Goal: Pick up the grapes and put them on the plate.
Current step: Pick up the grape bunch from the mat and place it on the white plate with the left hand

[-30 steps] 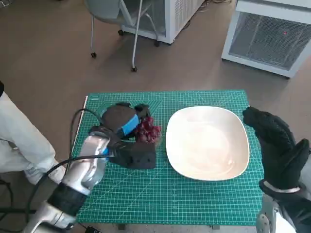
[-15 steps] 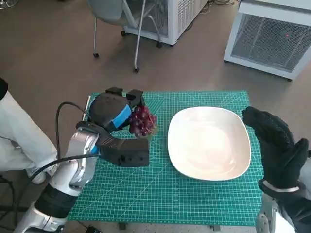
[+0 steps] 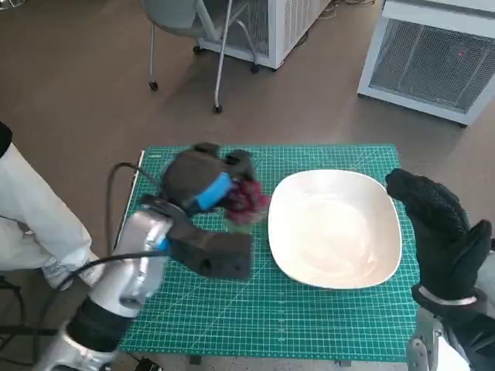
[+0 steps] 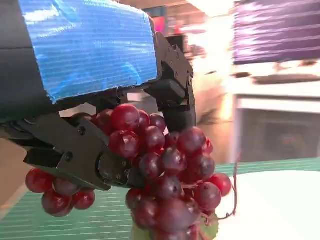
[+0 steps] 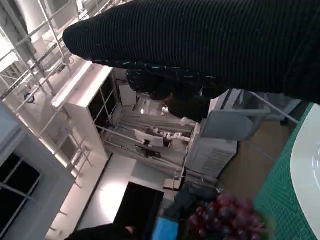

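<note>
My left hand (image 3: 199, 182) holds a bunch of dark red grapes (image 3: 246, 199) lifted off the green mat, just left of the white plate (image 3: 334, 229). In the left wrist view the black fingers (image 4: 172, 85) wrap the grapes (image 4: 165, 175), which hang below the blue-taped back, with the plate's pale rim (image 4: 270, 205) beyond them. My right hand (image 3: 441, 232) in its black glove hovers beside the plate's right edge with nothing in it. The right wrist view shows the glove (image 5: 210, 45) as a dark band, the grapes (image 5: 227, 215) far off and a strip of the plate (image 5: 306, 165).
The green cutting mat (image 3: 271, 309) covers the small table. A chair on castors (image 3: 197, 31) and white cabinets (image 3: 433, 54) stand on the brown floor behind. A person's white-clad leg (image 3: 31, 216) is at the left of the table.
My left hand has carried the grapes up off the mat and then to the right, close to the plate's left rim. The right hand has stayed put.
</note>
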Robot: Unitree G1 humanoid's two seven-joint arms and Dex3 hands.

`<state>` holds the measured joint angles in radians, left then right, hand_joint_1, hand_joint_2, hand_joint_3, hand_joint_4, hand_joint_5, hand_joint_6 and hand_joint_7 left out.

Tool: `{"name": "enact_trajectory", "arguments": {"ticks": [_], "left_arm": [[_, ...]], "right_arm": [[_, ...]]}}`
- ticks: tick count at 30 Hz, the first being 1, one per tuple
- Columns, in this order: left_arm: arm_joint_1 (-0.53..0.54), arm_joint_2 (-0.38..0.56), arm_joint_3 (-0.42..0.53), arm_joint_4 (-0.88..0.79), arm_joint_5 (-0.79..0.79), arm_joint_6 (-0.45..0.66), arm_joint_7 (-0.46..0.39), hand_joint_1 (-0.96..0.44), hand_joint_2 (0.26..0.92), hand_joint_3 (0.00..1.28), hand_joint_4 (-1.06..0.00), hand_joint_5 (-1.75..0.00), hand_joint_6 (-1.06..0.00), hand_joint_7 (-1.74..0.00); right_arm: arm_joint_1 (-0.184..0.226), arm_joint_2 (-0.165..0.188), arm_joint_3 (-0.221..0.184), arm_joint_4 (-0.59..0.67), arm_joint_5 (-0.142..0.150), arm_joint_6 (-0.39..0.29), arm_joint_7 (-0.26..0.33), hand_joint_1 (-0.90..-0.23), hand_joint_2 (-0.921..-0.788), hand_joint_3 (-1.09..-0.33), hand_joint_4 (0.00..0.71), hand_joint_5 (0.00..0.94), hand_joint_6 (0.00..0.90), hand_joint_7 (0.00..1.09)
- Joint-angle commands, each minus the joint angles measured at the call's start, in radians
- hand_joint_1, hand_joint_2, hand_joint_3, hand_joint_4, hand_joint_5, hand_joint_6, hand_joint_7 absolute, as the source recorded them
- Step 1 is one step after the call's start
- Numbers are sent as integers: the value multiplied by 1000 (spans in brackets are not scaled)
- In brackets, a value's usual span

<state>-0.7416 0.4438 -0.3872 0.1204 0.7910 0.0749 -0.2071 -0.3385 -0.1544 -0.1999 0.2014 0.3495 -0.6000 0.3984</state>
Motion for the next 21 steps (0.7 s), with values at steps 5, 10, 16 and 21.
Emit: {"name": "enact_trajectory", "arguments": {"ticks": [5, 10, 16, 21], "left_arm": [[-154, -126, -69, 92, 2, -80, -1, 3, 918, 68, -721, -1223, -618, -1089], [-238, -190, -106, 214, 16, -107, 15, 3, 916, 80, -680, -1283, -640, -1055], [-318, -270, -131, 327, 23, -99, 19, 3, 919, 92, -693, -1219, -580, -1164], [-356, -305, -139, 386, 24, -101, 23, 2, 920, 113, -696, -1215, -525, -1215]], "right_arm": [[25, -4, -7, -3, 5, 6, 2, -483, -921, -548, 475, 1, 186, 583], [36, -3, -8, -14, 6, 4, 2, -477, -921, -551, 475, 1, 186, 583], [50, -5, -14, -23, 8, -1, 3, -475, -921, -553, 474, 0, 185, 583], [55, -5, -20, -26, 5, -5, 1, -475, -921, -554, 473, 0, 184, 584]]}}
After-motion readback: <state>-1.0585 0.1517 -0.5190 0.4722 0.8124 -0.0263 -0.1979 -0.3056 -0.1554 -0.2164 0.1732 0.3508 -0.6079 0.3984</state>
